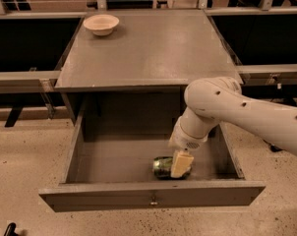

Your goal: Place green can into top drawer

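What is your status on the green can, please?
Hand down inside top drawer, at the green can. Can on its side, near drawer front. Bowl up on cabinet top, well clear.

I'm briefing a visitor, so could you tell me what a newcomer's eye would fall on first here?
First, the big white arm reaching from the right into the open top drawer, its end effector closed on the green can lying near the drawer's front. Then the beige bowl at the cabinet top's back left corner.
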Available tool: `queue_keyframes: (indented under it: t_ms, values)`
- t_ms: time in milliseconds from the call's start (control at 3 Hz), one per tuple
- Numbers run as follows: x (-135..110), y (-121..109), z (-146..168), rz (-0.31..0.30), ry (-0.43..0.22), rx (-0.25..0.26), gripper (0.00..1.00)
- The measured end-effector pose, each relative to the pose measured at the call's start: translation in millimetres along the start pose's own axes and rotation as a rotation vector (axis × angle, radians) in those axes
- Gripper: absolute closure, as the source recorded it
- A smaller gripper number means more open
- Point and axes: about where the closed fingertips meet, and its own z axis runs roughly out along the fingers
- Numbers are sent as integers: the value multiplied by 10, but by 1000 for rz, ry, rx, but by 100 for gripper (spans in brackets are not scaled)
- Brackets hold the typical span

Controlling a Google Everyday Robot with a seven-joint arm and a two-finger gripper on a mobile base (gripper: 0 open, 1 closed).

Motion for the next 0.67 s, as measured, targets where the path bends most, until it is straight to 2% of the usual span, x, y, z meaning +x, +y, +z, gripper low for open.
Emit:
queue_keyframes:
  t_ms: [333, 667]
  values:
    - [0, 0, 0, 0, 0, 0, 0]
    - [0, 0, 0, 0, 0, 0, 0]
